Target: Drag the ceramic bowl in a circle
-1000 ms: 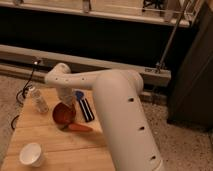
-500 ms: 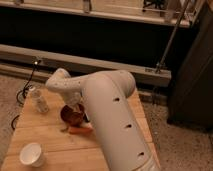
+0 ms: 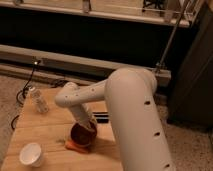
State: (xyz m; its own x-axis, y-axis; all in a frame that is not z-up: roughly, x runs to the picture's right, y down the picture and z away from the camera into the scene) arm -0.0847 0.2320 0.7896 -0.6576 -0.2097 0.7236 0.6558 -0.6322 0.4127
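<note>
The ceramic bowl (image 3: 81,136), reddish-brown and glossy, sits on the wooden table (image 3: 45,131) near its front middle. My gripper (image 3: 87,123) comes down at the end of the white arm (image 3: 125,100) onto the bowl's far rim and is shut on it. The arm's wrist hides part of that rim. The bowl rests partly over a flat orange thing (image 3: 74,146).
A small white cup (image 3: 31,154) stands at the table's front left. A clear plastic bottle (image 3: 39,100) stands at the back left. A dark oblong object (image 3: 100,117) lies behind the bowl, by the arm. A cable (image 3: 27,82) runs on the floor to the left.
The bowl has moved with the gripper toward the table's front and a little right. The arm has swung further over the table.
</note>
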